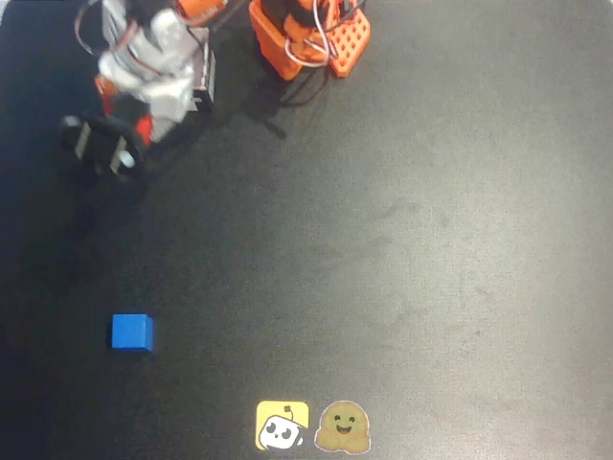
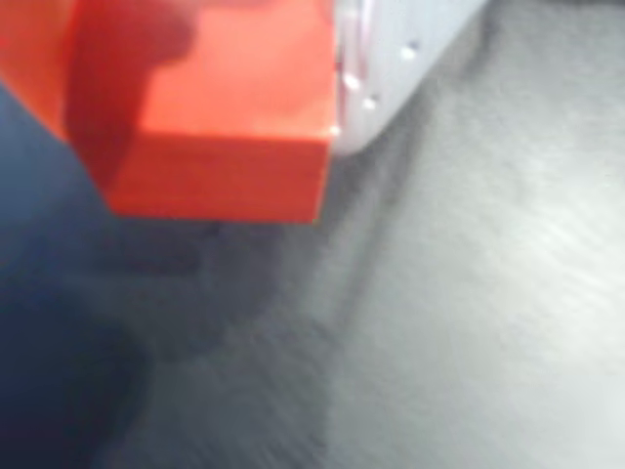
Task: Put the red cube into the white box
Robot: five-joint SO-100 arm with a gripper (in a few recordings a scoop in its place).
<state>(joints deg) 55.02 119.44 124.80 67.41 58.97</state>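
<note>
Red cube: the red cube (image 2: 220, 117) filled the upper left of the wrist view, close under the camera, with a soft shadow on the counter (image 1: 431, 240) below it, so it looked lifted off the surface.
Hold: the hand (image 1: 105, 146) appeared to be pinching the red cube; the fingers themselves were too blurred to make out, so this was a judgement from how close and high the cube sat.
Key relation: in the wrist view a pale wall, probably the white box (image 2: 391, 59), stood just to the right of the cube, at or touching its right edge.
From above: the white box (image 1: 204, 81) lay up and to the right of the hand, partly hidden behind the arm.
Next move, as judged: carry the cube right and a little further up in the overhead view, over the box's rim, before letting go.
Risk: the cube's edge could catch the thin wall.
Elsewhere: a blue cube (image 1: 131, 332) sat well apart, lower on the counter.
</note>
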